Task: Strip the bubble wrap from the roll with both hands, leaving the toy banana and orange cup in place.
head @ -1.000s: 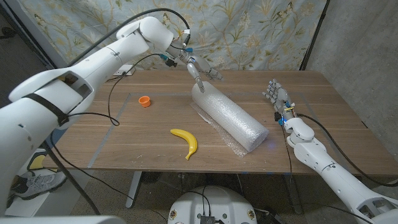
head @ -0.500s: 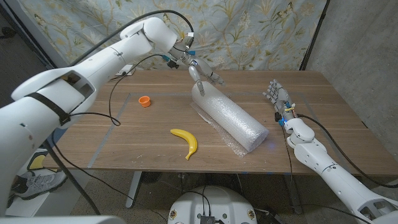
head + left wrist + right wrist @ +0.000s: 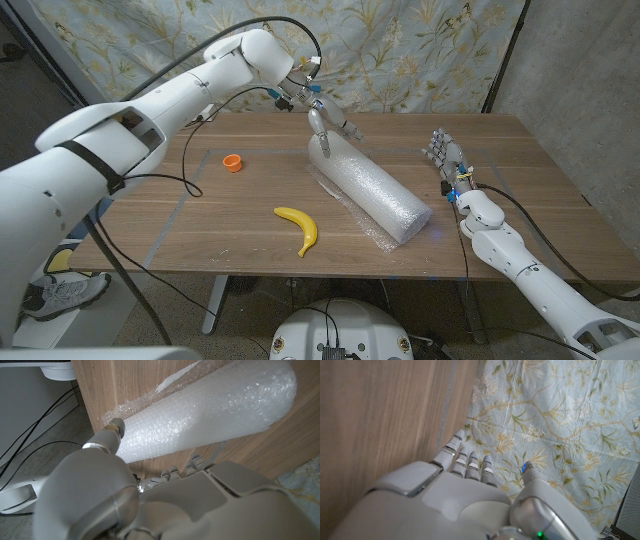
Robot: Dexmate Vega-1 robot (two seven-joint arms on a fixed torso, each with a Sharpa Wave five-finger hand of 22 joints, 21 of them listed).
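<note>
The wooden table [image 3: 520,150] carries the bubble wrap roll [image 3: 368,188] lying diagonally from the far middle toward the near right. The left hand [image 3: 325,122], fingers spread, hovers over the roll's far end. The right hand [image 3: 445,160] stands empty, fingers apart, near the right edge. The toy banana [image 3: 300,228] lies near the front edge, the orange cup [image 3: 233,162] toward the far left.

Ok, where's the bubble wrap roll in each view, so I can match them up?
Head view: roll lies diagonally at table centre, far end under the left hand.
Left wrist view: roll runs across the upper picture, a fingertip at its end.
Right wrist view: no roll; right hand, bare table and curtain.
Shared landmark: the wooden table.
</note>
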